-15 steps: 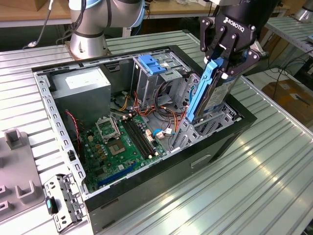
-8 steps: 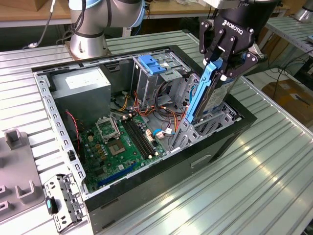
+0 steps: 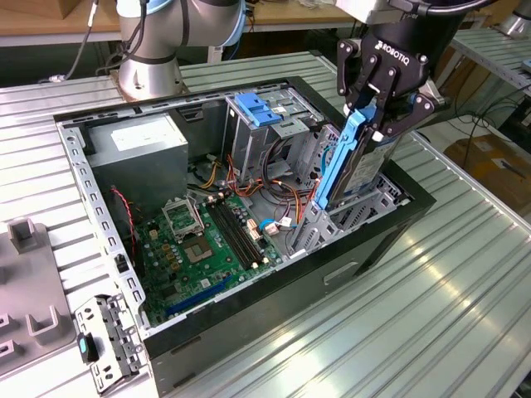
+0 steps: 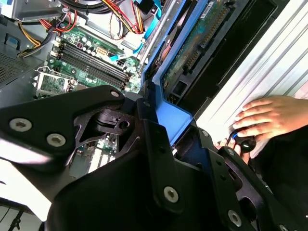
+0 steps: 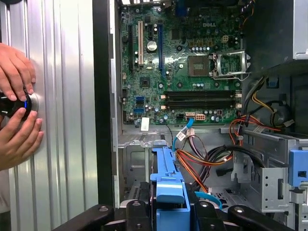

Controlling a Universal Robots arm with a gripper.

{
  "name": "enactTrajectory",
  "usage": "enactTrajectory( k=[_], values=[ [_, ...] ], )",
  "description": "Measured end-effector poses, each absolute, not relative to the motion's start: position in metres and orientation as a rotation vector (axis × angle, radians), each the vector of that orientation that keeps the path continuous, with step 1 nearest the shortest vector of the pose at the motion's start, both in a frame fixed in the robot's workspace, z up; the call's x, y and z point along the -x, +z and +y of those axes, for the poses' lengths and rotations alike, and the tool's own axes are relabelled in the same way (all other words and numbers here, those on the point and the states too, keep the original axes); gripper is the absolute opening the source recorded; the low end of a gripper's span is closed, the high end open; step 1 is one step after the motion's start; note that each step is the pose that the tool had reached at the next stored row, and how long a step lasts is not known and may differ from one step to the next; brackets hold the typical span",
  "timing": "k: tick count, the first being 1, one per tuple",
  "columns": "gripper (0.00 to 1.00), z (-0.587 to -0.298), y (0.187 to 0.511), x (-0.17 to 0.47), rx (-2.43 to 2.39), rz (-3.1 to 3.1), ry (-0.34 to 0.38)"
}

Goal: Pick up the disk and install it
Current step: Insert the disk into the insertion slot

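Between the jaws, the disk (image 3: 338, 162) stands tilted, lower end hidden.

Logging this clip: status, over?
Gripper shut on the disk. Disk on edge, lower end at the drive bay. Orange cables close beside the bay.

Green motherboard (image 3: 203, 245), grey metal box (image 3: 137, 153)

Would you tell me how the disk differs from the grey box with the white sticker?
The disk stands on edge, tilted, clamped in the gripper; the grey box sits flat in a corner of the case. The disk is thin with a blue rail; the grey box is bulkier, without one. Both are grey metal.
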State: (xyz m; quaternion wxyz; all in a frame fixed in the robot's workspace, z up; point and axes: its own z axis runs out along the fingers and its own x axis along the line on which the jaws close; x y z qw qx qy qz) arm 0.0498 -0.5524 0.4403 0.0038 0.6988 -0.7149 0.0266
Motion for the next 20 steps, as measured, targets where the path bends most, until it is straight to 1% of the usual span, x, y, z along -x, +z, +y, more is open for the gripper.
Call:
enactTrajectory(
  k=[20],
  values=[
    [0.37, -0.5524, 0.4367, -0.0499, -2.190, -2.240, 0.083]
  ],
)
